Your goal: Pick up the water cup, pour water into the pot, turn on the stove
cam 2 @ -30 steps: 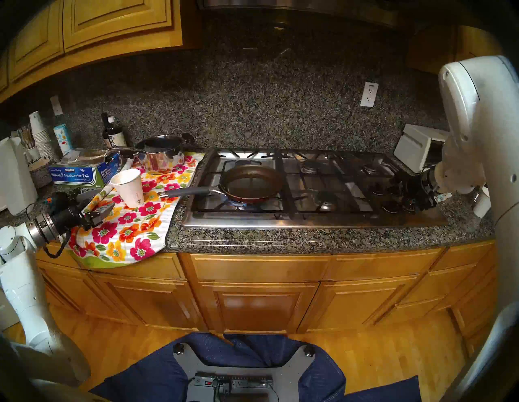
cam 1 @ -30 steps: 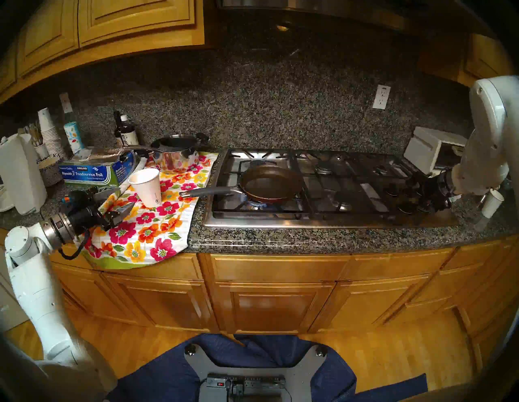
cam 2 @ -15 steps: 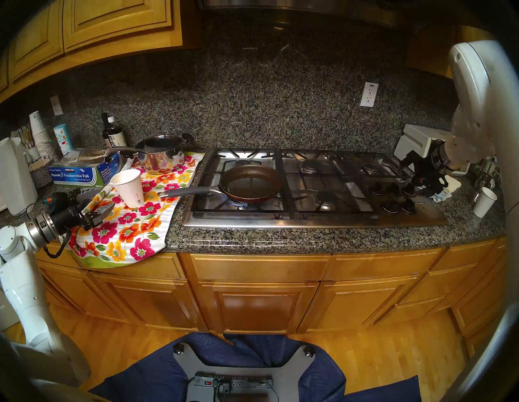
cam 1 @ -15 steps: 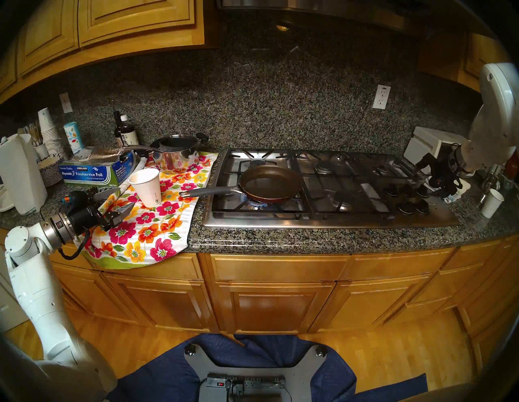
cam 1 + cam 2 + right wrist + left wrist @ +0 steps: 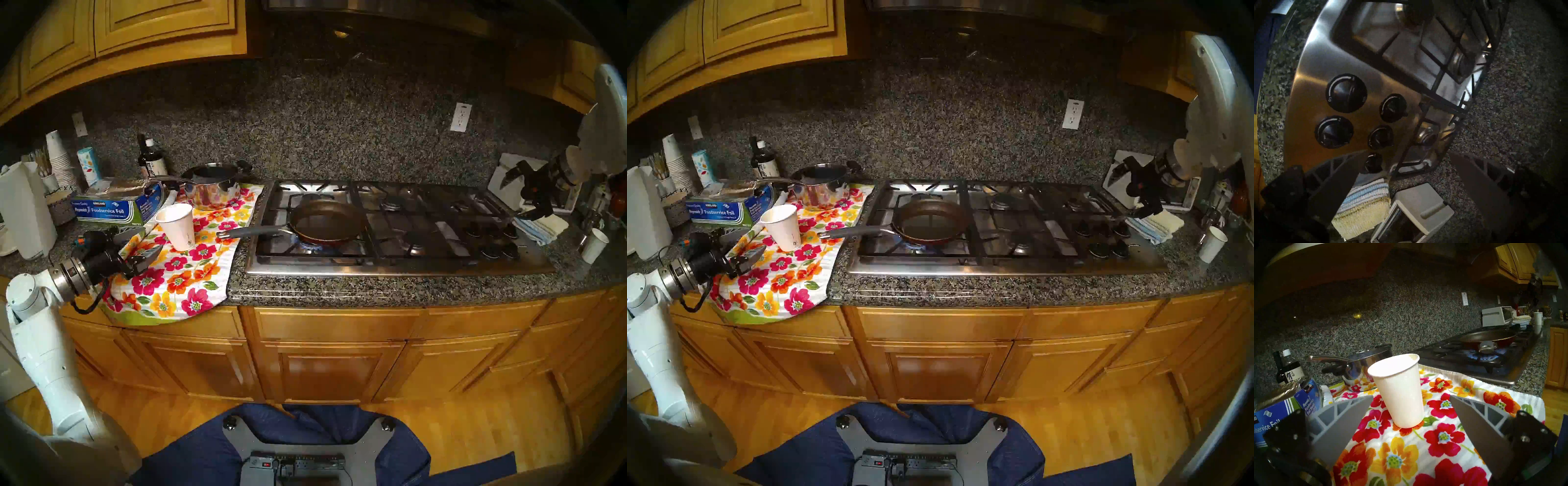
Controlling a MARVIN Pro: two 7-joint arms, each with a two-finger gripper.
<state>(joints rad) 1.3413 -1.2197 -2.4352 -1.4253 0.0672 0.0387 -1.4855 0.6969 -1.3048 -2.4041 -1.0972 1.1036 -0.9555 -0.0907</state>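
The white water cup (image 5: 178,225) (image 5: 1400,392) stands upright on a floral towel, left of the stove (image 5: 390,269). My left gripper (image 5: 153,238) (image 5: 1411,395) is open, level with the cup and just short of it, with nothing between its fingers. The pot (image 5: 327,220) (image 5: 1488,338), a frying pan, dark inside, sits on the front-left burner over a blue flame (image 5: 307,246). Raised over the stove's right end, my right gripper (image 5: 510,200) (image 5: 1407,152) hangs open and empty. It is clear of the black knobs (image 5: 492,241) (image 5: 1346,93).
A steel saucepan (image 5: 212,186) and a foil box (image 5: 112,208) stand behind the cup. Bottles (image 5: 152,159), stacked cups (image 5: 59,159) and a paper towel roll (image 5: 23,210) crowd the far left. A folded cloth (image 5: 543,227), a toaster oven (image 5: 1423,208) and another white cup (image 5: 595,246) sit at the right.
My right arm has lifted off the knobs and drawn back up and to the right, uncovering them. The left arm, cup and pan have not moved.
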